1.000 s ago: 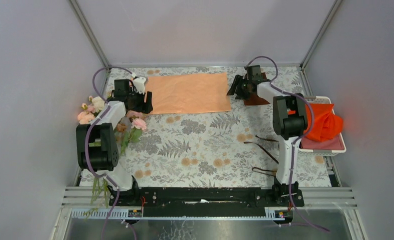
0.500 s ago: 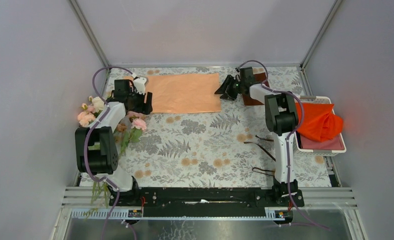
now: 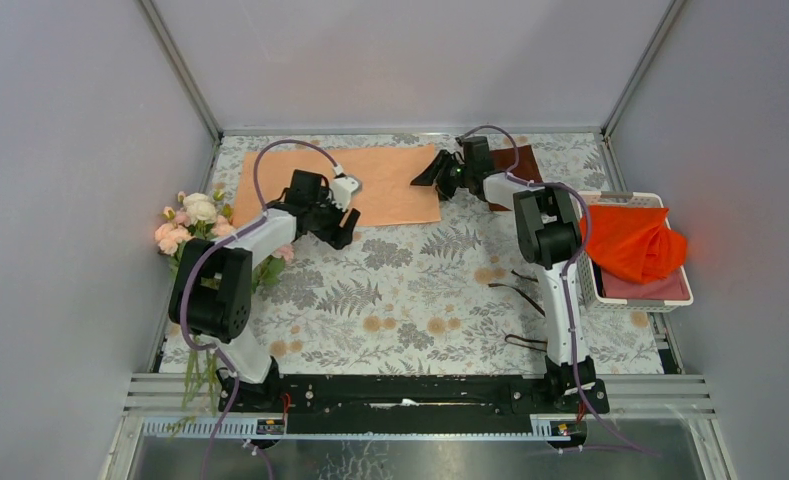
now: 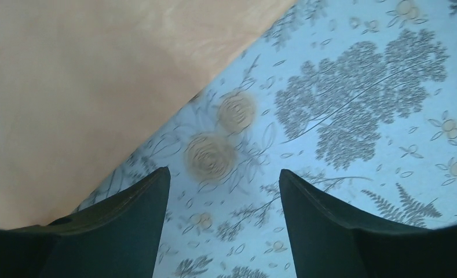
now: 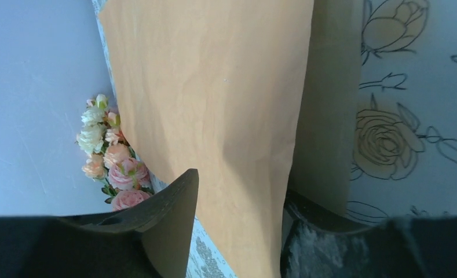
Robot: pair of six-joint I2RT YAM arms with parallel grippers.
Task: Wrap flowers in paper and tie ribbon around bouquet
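right gripper (image 5: 240, 188): jaws part-way apart, straddling the right edge of the large peach-orange kraft paper sheet (image 3: 400, 185). The edge is lifted there, tan reverse showing. No pinch that I can see.
left gripper (image 4: 225, 172): jaws wide apart, empty, hovering over bare counter just off the paper's near edge.
paper: lies on the floral-print counter (image 3: 400, 290), far side, nothing pinning it.
flowers: small bunch of pink and cream roses on long green stems (image 3: 195, 225), beyond the paper's left end, not on it.
ribbon: thin dark brown string-like ribbon (image 3: 522, 302), well apart from the paper's near right corner.
risk 1: right jaws close on the curled edge, giving a crease or tear. A shallow bite would slip off.
risk 2: paper unpinned, so any sideways pull likely skates the whole sheet toward the flowers.
risk 3: left arm hangs over the paper's near-left part. Its links could drag the sheet or knock the roses.
risk 4: ribbon lies beside the right arm's lower link, so a swing away from the paper could snag it.
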